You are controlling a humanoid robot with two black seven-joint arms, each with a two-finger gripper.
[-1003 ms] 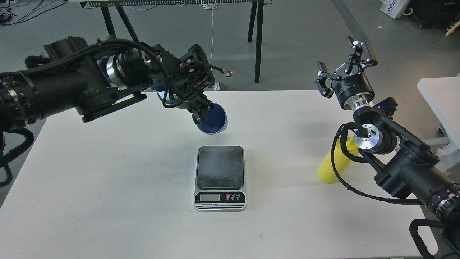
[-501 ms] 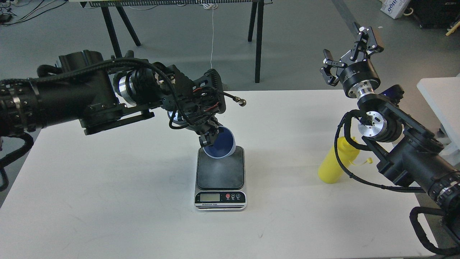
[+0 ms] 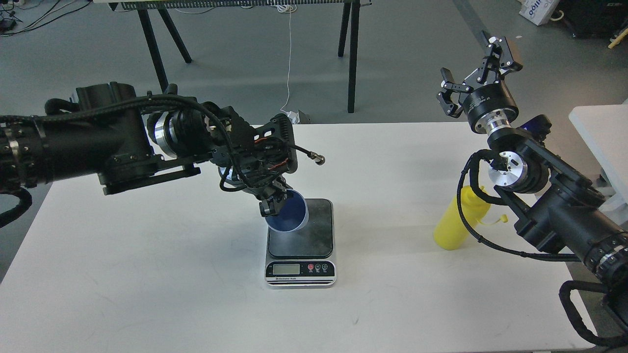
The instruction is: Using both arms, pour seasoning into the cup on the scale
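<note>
My left gripper [image 3: 271,200] is shut on the rim of the blue cup [image 3: 289,215]. It holds the cup tilted, mouth toward me, over the left part of the scale's dark plate. I cannot tell if the cup touches the plate. The scale [image 3: 300,241] sits at the table's middle, display toward me. The yellow seasoning bottle [image 3: 455,223] stands upright at the right, partly hidden behind my right arm's cables. My right gripper [image 3: 477,73] is open and empty, raised high above and behind the bottle.
The white table [image 3: 147,274] carries only the scale and the bottle. Black table legs [image 3: 352,54] and a white cable [image 3: 289,54] stand on the floor behind. Another white table edge [image 3: 601,132] is at the far right.
My left gripper has carried the cup down and toward me, from above the table behind the scale to over the plate's left part. The right gripper rose slightly, then held still.
</note>
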